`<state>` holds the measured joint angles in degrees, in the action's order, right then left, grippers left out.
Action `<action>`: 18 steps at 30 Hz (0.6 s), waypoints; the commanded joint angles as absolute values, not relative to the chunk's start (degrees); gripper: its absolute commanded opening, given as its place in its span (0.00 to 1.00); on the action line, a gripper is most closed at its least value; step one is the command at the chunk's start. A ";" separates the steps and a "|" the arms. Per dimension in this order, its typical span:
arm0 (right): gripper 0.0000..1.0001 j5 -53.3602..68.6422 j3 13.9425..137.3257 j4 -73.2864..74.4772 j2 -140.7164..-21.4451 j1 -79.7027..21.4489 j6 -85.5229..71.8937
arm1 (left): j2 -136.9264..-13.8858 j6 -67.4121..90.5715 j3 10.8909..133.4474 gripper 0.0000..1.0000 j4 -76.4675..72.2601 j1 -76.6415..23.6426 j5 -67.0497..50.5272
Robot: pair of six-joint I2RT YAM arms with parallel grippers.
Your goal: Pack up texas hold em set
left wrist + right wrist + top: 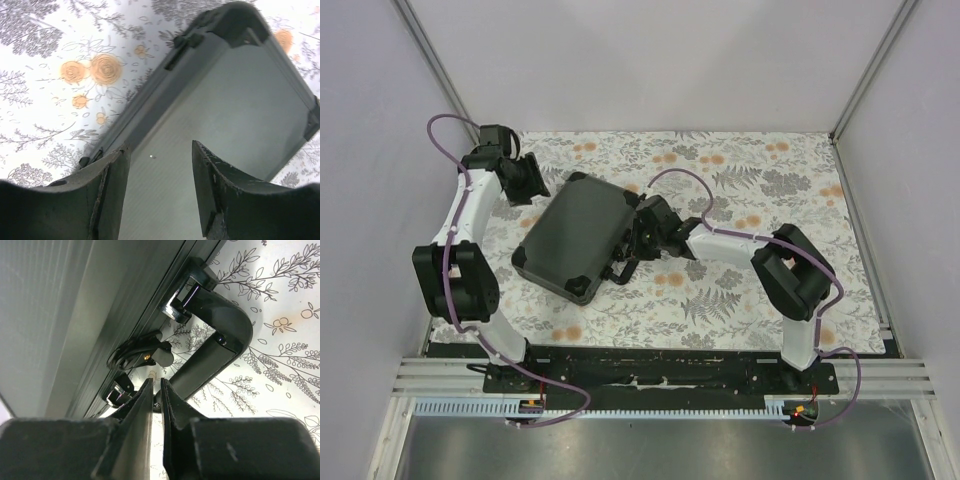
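One black briefcase lies shut and flat, turned askew, on the left half of the floral worktop. The left fingers sit by its far left corner and the right fingers are at its right edge. From the left wrist, the fingers are spread wide over the grey lid, holding nothing. From the right wrist, the fingers are pressed almost together with only a slit between them, their tips beside the handle and a latch.

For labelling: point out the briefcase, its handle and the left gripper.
briefcase (575, 235): top view, middle of closed lid.
handle (227, 322): right wrist view, its curved corner.
left gripper (159, 150): left wrist view, between fingertips.
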<state>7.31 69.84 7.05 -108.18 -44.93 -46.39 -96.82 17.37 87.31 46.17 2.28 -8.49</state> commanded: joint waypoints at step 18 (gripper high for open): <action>0.17 -0.18 79.19 14.24 -116.63 -46.49 -44.29 | -105.56 21.62 83.94 0.56 42.37 5.01 -8.70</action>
<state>1.06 77.73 13.78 -115.26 -46.28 -44.31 -105.36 19.90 86.15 43.46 5.02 -6.24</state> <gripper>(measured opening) 0.174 0.556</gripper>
